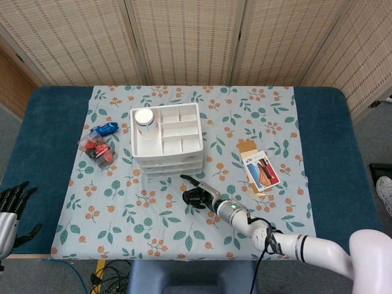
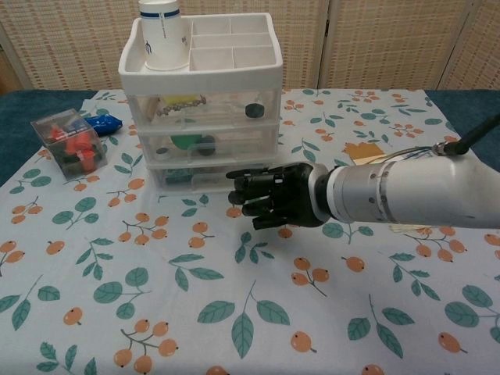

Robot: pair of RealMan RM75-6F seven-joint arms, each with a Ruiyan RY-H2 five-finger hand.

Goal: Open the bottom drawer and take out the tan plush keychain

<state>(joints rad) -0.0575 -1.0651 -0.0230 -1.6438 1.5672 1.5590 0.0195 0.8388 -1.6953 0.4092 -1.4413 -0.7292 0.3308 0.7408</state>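
Note:
A white three-drawer organizer (image 1: pixel 166 144) (image 2: pixel 199 117) stands on the floral cloth, and all its drawers are closed. The bottom drawer (image 2: pixel 191 178) (image 1: pixel 171 172) has a clear front with something dark teal behind it. I cannot make out the tan plush keychain. My right hand (image 2: pixel 273 195) (image 1: pixel 197 196) hovers just in front of the bottom drawer, a little to its right. Its fingers are loosely bent toward the drawer front and hold nothing. My left hand (image 1: pixel 13 202) hangs off the table's near left edge with its fingers spread and nothing in them.
A paper cup (image 1: pixel 146 122) (image 2: pixel 164 23) sits in the organizer's top tray. To the organizer's left lie a clear box of red pieces (image 1: pixel 98 152) (image 2: pixel 70 141) and a blue packet (image 1: pixel 105 128). A small printed carton (image 1: pixel 260 170) lies to the right.

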